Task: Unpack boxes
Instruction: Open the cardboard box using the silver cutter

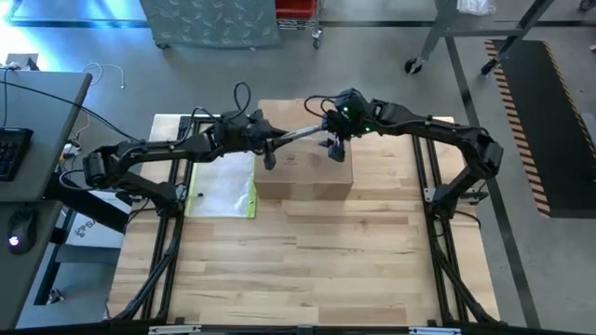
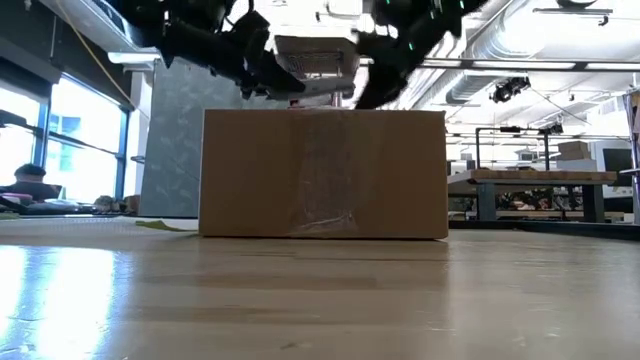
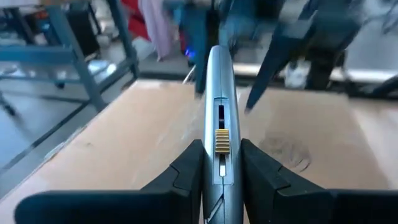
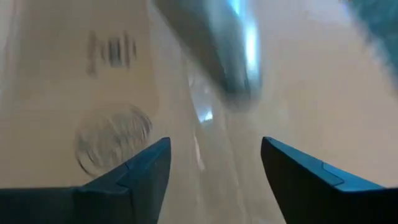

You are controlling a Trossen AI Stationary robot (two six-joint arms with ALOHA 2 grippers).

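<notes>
The brown cardboard box [image 1: 303, 172] stands on the wooden table at the far middle, flaps closed, with clear tape down its front [image 2: 322, 170]. Over its top my left gripper [image 1: 265, 141] is shut on a silver utility knife [image 1: 300, 136] with a yellow slider [image 3: 221, 140]. The knife reaches toward the table's right. My right gripper [image 1: 337, 141] hovers open above the box [image 4: 112, 74]. The knife's free end [image 4: 227, 56] shows blurred just ahead of its fingers [image 4: 134, 171], apart from them. My left gripper pinches the knife's handle [image 3: 220, 165] between its two fingers, just behind the yellow slider. The fingers come nearly level from the table's left and lie along the knife. The knife juts forward past the fingertips, lifted clear above the box top.
A flat clear sleeve with a yellow edge [image 1: 223, 191] lies on the table left of the box. A desk with keyboard and mouse [image 1: 14, 237] stands beyond the table's left edge. Bare wooden table [image 1: 307, 270] spreads toward the near edge.
</notes>
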